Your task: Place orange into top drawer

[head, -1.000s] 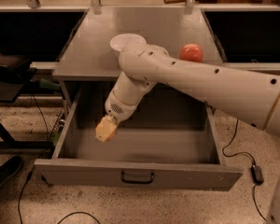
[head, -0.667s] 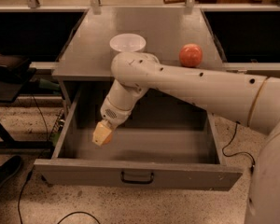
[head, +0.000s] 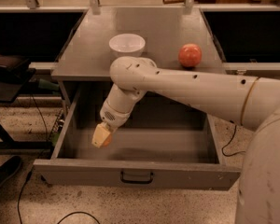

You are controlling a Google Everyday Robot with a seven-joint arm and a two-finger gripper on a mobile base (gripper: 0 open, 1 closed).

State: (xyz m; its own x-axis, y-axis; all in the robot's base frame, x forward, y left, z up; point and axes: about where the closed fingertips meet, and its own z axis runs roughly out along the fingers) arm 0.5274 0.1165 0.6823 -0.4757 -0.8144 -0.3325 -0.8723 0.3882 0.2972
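We see the top drawer point(head: 130, 172) pulled wide open toward the near side, its flat grey front panel carrying a small dark handle point(head: 136, 177) at the centre. Its floor shows as bare grey metal, apart from the stretch the arm hides.

Inside the drawer's left half, the gripper point(head: 101, 137) hangs low over the floor, pointing down and to the near left. Its pale fingers are opening around the orange point(head: 108, 139), of which we make out only a small orange patch at their right edge. Whether the fruit touches the drawer floor, we cannot tell.

On the cabinet top point(head: 163, 29) beyond the drawer stands a white bowl point(head: 127, 44), left of centre, and we see nothing in it. A reddish ball point(head: 190, 55) rests to the right of it, well apart, near the top's front edge. The thick white arm point(head: 191, 90) reaches in from the right, crossing above the drawer's right half and covering part of its back wall. A dark cable point(head: 24, 190) trails over the speckled floor at the near left.
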